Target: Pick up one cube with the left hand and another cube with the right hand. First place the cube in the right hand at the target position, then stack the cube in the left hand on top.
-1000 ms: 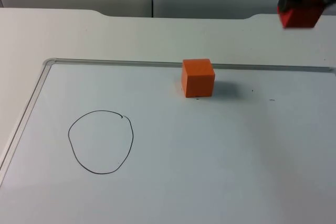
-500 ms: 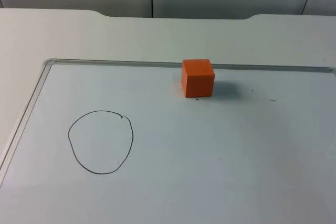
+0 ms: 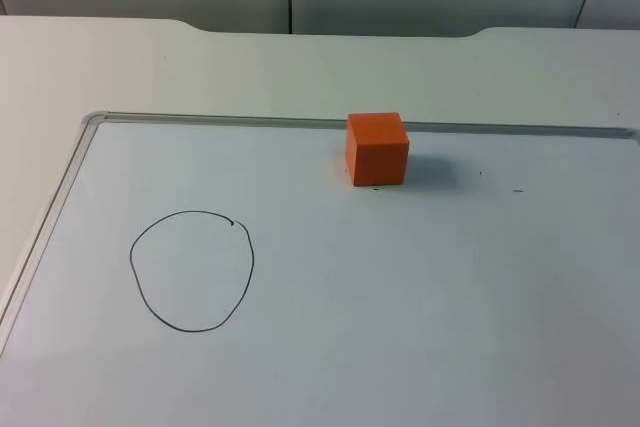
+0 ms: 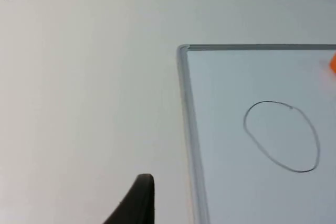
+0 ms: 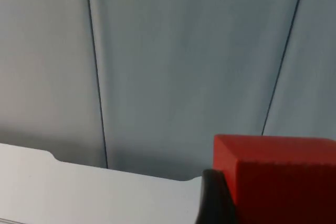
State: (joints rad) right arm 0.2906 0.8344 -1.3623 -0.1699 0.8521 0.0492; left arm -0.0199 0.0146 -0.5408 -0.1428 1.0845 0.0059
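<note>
Red cube (image 5: 278, 177) clamped in right gripper (image 5: 247, 203), facing the wall. Orange cube (image 3: 377, 148) upper centre on whiteboard (image 3: 400, 297). Left gripper (image 4: 137, 203) over bench beside the board, grip unclear.

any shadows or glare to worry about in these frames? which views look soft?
Top view: even light, orange cube throws a faint shadow to its right on the whiteboard, no glare. Left wrist view: slightly soft, drawn circle readable. Right wrist view: red cube close to the lens, edges a little soft, partition wall evenly lit.
</note>
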